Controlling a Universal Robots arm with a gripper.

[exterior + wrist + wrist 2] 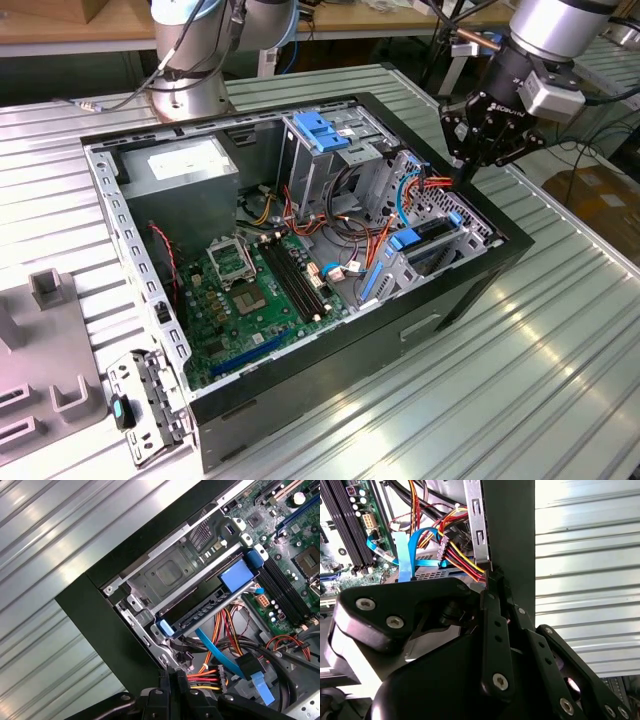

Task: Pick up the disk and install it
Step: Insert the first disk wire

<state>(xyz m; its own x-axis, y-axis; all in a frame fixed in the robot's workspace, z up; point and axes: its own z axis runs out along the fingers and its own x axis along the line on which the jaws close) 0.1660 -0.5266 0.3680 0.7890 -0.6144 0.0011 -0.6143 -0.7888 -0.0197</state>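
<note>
At the exterior view's left, inside the open black metal computer case point(300, 385), lies a green circuit board point(240, 300). Further right, the flat dark disk with blue plastic rails point(428, 235) sits in a silver bay. It looks stiff and a bit heavy, so hold it by the side rails. Far right, the black gripper point(463, 172) hangs with its fingers closed on a bundle of red, orange and yellow wires.

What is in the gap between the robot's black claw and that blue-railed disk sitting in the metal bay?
In the first wrist view, a bundle of red, orange and yellow wires and a flat blue cable lie between the black gripper and the blue-railed disk.

No legible text or signs
</note>
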